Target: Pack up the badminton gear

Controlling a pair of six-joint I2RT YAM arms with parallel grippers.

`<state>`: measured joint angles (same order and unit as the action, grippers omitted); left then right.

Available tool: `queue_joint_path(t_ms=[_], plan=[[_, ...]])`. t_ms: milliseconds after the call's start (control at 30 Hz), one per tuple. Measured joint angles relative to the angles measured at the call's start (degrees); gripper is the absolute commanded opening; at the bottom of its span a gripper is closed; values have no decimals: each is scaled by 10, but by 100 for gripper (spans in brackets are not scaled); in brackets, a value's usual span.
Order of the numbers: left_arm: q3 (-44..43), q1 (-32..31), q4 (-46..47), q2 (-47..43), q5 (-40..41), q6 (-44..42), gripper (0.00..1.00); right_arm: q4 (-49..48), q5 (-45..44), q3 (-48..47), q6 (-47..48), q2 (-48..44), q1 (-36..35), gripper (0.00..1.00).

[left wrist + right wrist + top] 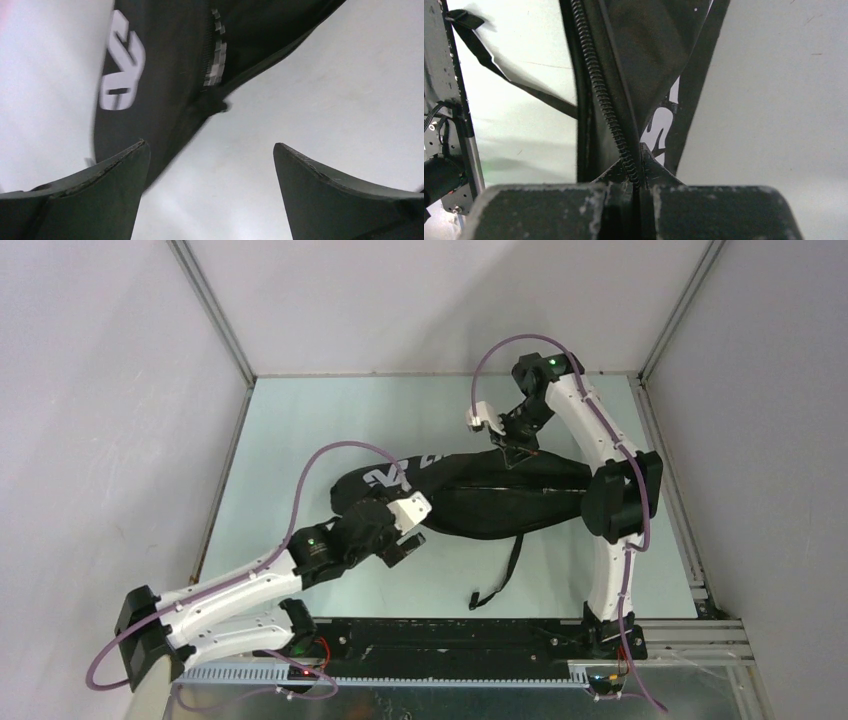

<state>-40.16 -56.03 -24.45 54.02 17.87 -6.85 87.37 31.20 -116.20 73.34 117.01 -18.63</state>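
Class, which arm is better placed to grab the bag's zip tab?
Likely left: the open left gripper faces the small tab on the black fabric racket bag; the right gripper is shut on its zip seam.

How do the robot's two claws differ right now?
The left claw is open and holds nothing; the right claw is shut, pinching the black bag at its zipper. The left claw sits by the bag's lettered end, the right claw on its far edge. Both are at the same bag.
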Motion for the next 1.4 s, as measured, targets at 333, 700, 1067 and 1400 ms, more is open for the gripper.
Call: queue_joint_path(t_ms=[333, 700, 1067, 1400], plan=[[71, 184, 102, -62, -136, -197, 100, 6, -14, 23, 21, 1, 12, 0], [60, 187, 65, 70, -165, -196, 99, 6, -32, 42, 21, 1, 13, 0], [10, 188, 64, 153, -148, -223, 40, 9, -38, 57, 23, 1, 15, 0], [-13, 185, 52, 165, -148, -235, 0, 4, -38, -3, 18, 1, 14, 24]])
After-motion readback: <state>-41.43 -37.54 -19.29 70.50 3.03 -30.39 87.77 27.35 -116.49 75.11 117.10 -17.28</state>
